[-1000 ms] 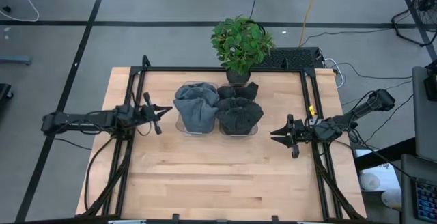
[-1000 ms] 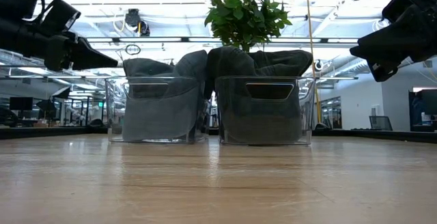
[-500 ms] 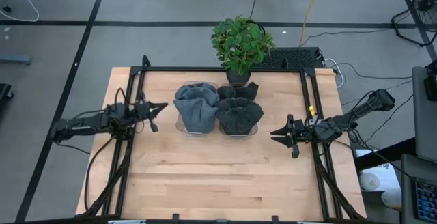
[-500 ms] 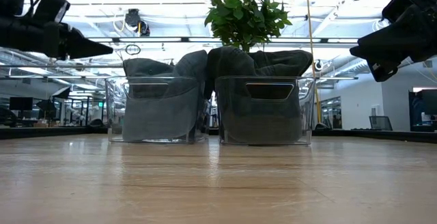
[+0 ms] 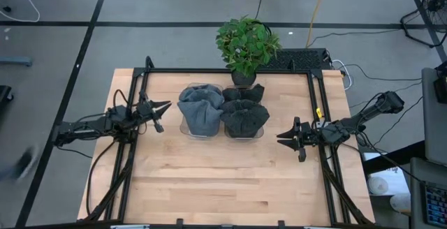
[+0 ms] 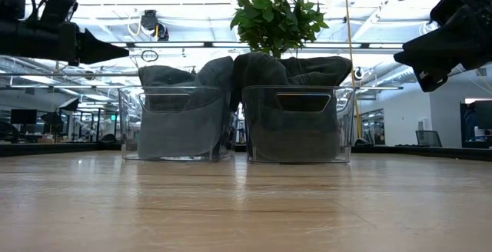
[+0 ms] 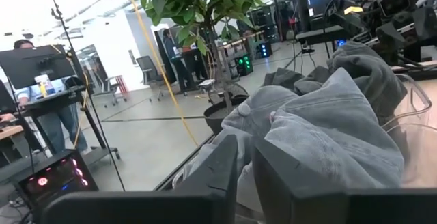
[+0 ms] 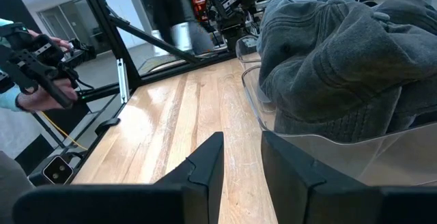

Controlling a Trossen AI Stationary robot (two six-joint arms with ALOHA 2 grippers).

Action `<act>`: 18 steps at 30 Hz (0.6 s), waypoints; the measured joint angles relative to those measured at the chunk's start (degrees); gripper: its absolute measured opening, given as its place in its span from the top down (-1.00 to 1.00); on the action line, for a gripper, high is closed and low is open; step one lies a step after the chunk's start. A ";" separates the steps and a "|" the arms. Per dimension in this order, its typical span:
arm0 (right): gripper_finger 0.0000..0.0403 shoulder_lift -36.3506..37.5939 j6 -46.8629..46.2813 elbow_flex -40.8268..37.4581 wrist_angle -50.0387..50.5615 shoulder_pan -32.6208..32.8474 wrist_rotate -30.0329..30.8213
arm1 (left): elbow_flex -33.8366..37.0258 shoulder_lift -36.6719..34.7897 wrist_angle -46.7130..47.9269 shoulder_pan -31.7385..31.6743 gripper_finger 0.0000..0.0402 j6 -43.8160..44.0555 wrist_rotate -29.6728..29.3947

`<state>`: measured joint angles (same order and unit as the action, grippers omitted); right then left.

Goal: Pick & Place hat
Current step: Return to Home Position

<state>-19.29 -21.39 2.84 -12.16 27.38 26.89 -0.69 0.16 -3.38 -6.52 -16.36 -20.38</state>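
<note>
High overhead; low tabletop-level; wrists probably close; bins (image 6: 261,91) shared.

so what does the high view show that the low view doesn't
Only the high view shows the whole table, the black frame around it, the floor cables, both arms reaching in from the sides, and the plant pot. Only the low view shows the bins' clear front walls, the caps heaped above their rims, and the lit room behind. Both show the left bin of blue-grey caps, the right bin of dark caps, the plant, the left gripper and the right gripper, each apart from the bins.
</note>
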 joint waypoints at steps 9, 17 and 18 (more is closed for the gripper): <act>0.56 -0.02 0.00 -0.01 -0.01 -0.02 0.00 | 0.00 0.15 -0.28 0.00 0.69 0.15 -0.09; 0.56 -0.01 0.00 0.01 -0.01 0.00 0.00 | 0.00 0.16 -0.33 0.00 0.69 0.26 -0.09; 0.56 0.00 0.00 -0.01 -0.01 0.00 0.00 | 0.00 0.17 -0.33 0.00 0.69 0.29 -0.09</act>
<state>-19.29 -21.39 2.83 -12.16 27.37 26.89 -0.69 0.33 -3.70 -6.52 -16.06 -20.47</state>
